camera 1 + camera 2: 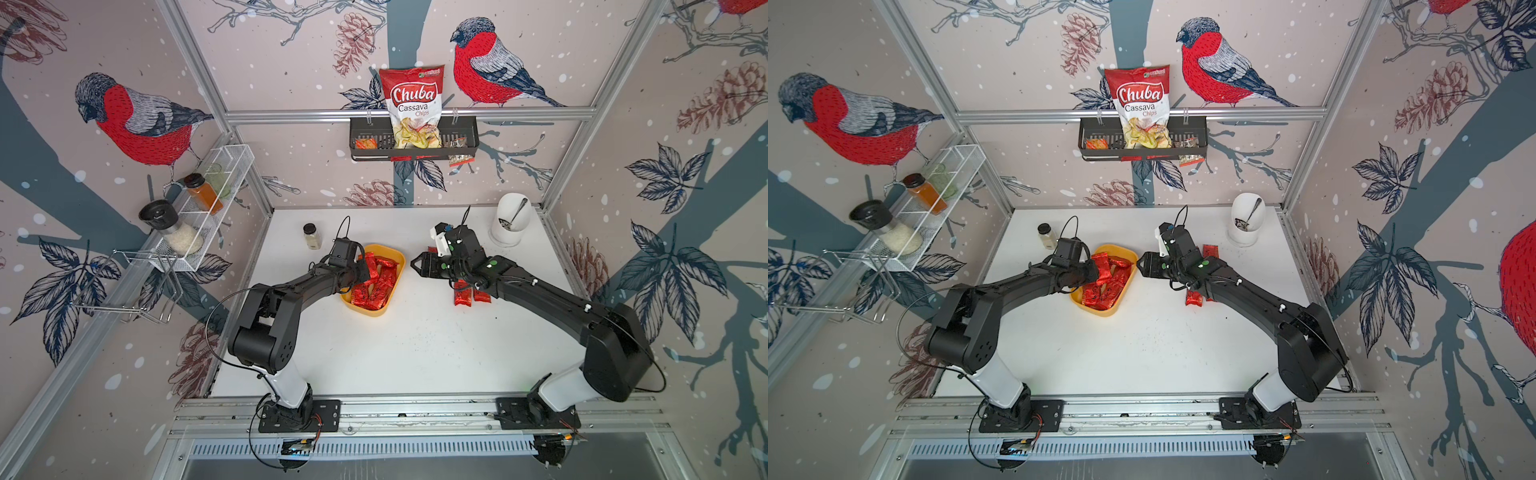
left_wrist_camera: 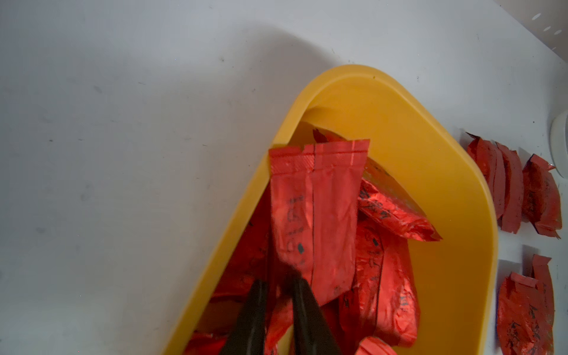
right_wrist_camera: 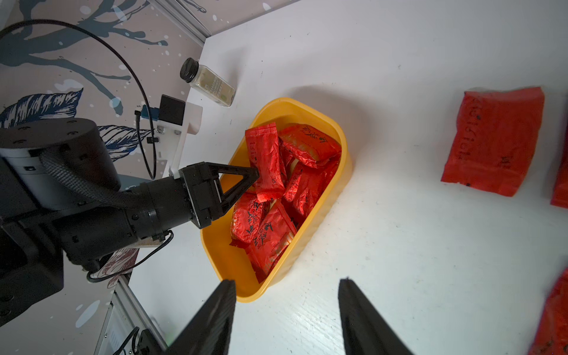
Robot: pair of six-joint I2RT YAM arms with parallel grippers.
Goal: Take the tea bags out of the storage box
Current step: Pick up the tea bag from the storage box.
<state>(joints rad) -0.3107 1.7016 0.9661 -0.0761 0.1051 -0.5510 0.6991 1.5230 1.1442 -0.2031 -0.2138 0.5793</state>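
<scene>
- As both top views show, the storage box point(image 1: 384, 250), a shallow yellow-orange tray with rounded corners, sits mid-tabletop point(image 1: 415, 353) between the two arms. It is heaped with tea bags point(image 1: 376, 286), flat sachets of crinkled red foil too overlapped to count.
- In a top view, at least two more lie side by side point(image 1: 467, 297) under the right arm.
- In the left wrist view, the left hand point(image 2: 278, 284) is narrow and pinches one tea bag point(image 2: 316, 215) by its end, above the box. It has faint dark print and a crimped seal. What look like five others point(image 2: 510, 190) lie outside the box.
- In the right wrist view, the right hand point(image 3: 288, 280) stands wide and empty beside the box. At least five sachets fill the box, and three lie outside it.
</scene>
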